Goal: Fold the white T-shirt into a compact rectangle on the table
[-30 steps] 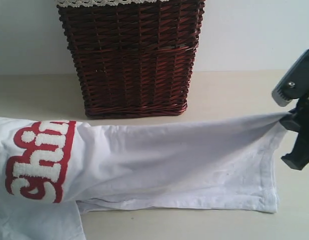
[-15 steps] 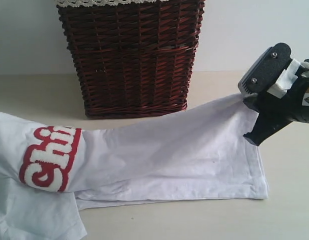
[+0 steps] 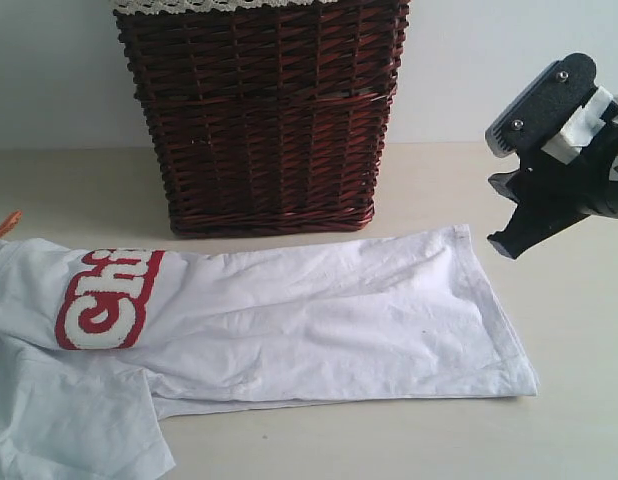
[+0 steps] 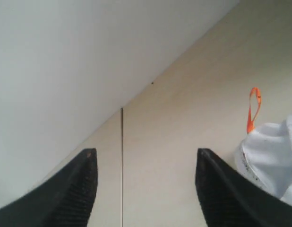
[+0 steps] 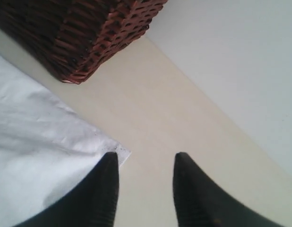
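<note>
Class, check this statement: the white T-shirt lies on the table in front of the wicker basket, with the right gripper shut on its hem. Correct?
No: the right gripper is open and holds nothing; the right wrist view shows its jaws apart over bare table. The white T-shirt does lie before the wicker basket.

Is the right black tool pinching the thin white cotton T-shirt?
No, the right black tool hangs open, apart from the thin white cotton T-shirt lying on the pale beige table.
</note>
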You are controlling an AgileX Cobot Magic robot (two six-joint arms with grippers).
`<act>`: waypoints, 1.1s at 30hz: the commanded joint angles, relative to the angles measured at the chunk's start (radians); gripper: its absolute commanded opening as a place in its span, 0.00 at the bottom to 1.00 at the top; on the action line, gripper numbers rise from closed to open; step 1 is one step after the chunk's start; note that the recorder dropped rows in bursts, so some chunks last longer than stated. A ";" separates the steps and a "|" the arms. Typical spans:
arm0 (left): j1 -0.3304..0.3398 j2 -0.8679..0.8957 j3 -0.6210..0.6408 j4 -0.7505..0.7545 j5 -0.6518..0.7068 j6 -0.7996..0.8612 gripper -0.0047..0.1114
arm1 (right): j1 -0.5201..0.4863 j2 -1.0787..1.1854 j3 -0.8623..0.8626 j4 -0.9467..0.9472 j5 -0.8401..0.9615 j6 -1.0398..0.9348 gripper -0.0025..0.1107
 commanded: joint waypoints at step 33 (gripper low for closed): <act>-0.504 0.206 -0.092 0.080 1.164 -0.402 0.04 | -0.004 0.002 -0.164 0.247 0.436 0.093 0.02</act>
